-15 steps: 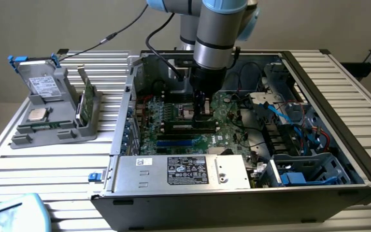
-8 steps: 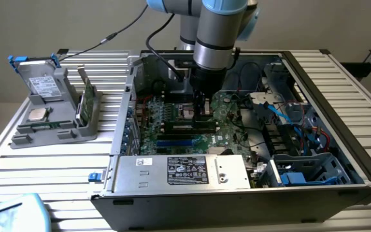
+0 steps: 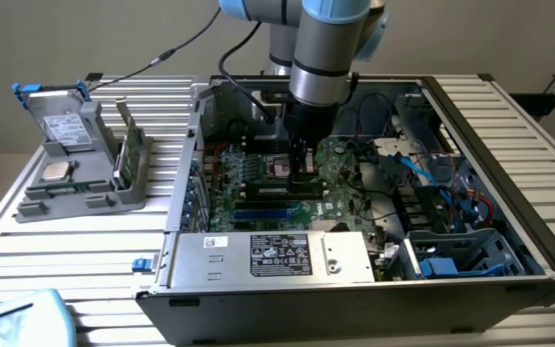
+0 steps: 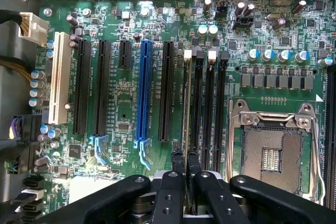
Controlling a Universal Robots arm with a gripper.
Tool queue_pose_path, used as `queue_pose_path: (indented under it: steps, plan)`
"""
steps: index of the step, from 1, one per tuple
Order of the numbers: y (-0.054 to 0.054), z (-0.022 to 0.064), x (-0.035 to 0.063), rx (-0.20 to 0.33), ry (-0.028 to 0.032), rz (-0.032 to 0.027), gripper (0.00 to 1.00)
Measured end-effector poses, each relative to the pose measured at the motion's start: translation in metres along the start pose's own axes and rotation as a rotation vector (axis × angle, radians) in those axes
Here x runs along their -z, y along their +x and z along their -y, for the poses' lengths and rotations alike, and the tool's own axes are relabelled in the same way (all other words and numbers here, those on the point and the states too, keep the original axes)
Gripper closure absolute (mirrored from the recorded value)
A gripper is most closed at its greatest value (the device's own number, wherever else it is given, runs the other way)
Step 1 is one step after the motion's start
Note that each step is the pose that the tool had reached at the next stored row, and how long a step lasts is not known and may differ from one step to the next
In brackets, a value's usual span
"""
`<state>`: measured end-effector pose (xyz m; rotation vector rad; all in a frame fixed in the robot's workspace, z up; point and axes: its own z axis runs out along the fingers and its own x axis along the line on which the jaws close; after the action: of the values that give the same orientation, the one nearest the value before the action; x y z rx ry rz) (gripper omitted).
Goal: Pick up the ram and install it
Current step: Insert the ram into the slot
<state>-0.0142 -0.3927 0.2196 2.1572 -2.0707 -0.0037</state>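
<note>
**A:** Where is the arm's black two-fingered gripper [image 3: 303, 157]?

**B:** In the centre of the exterior view. It points straight down into the open black computer case [image 3: 548, 238], just above the green motherboard [image 4: 126, 111].

**A:** And its state?

**B:** Pinching. In the wrist view the two black fingers [image 4: 177, 163] sit close together, with the long, thin green circuit-board ram [image 4: 186, 114] clamped between them (it is edge-on, so it shows as a narrow line).

**A:** Where is the ram on the board?

**B:** It stands upright on its long edge, lined up with the row of black memory slots [image 4: 209, 108]. It is at the end of that row nearest the long black expansion slot [image 4: 166, 90] and the blue expansion slot [image 4: 144, 93]. The square metal processor socket [image 4: 273, 156] lies beyond the row's other side.

**A:** Is it seated?

**B:** I cannot tell, because its lower edge is hidden at the slot.

**A:** Anything outside the case?

**B:** A grey plastic holder [image 3: 75, 191] sits at the exterior view's left on the slatted metal table [image 3: 27, 246], well apart from the gripper.
</note>
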Motion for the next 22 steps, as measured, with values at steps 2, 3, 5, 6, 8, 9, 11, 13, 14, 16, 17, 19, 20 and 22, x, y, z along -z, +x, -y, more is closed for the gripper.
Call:
queue_pose_path:
  steps: [2, 3, 5, 6, 8, 9, 11, 13, 14, 16, 17, 19, 20, 22]
  plan:
    - [0.0000, 0.0000, -0.0001, 0.000, 0.0000, 0.0000, 0.86]
    - [-0.0001, 0.0000, -0.0001, 0.000, 0.0000, 0.0001, 0.86]
    - [-0.0001, 0.0000, -0.0002, 0.000, 0.0001, 0.0003, 0.86]
    - [-0.0001, 0.0000, -0.0002, 0.000, 0.0001, 0.0003, 0.86]
    - [-0.0001, 0.0000, -0.0002, 0.000, 0.0001, 0.0003, 0.86]
    - [-0.0001, 0.0000, -0.0002, 0.000, 0.0001, 0.0003, 0.86]
    - [-0.0001, 0.0000, -0.0002, 0.000, 0.0000, 0.0003, 0.86]
    - [-0.0001, 0.0000, -0.0002, 0.000, 0.0001, 0.0004, 0.86]
    - [-0.0001, 0.0000, -0.0002, 0.000, 0.0001, 0.0004, 0.86]
    - [-0.0001, 0.0001, -0.0002, 0.000, 0.0002, 0.0006, 0.84]
    - [-0.0001, 0.0000, -0.0002, 0.000, 0.0002, 0.0005, 0.78]
    - [-0.0001, 0.0000, -0.0002, 0.000, 0.0001, 0.0004, 0.72]
    - [-0.0001, 0.0000, -0.0002, 0.000, 0.0001, 0.0004, 0.66]
    - [-0.0001, 0.0000, -0.0002, 0.000, 0.0001, 0.0004, 0.61]
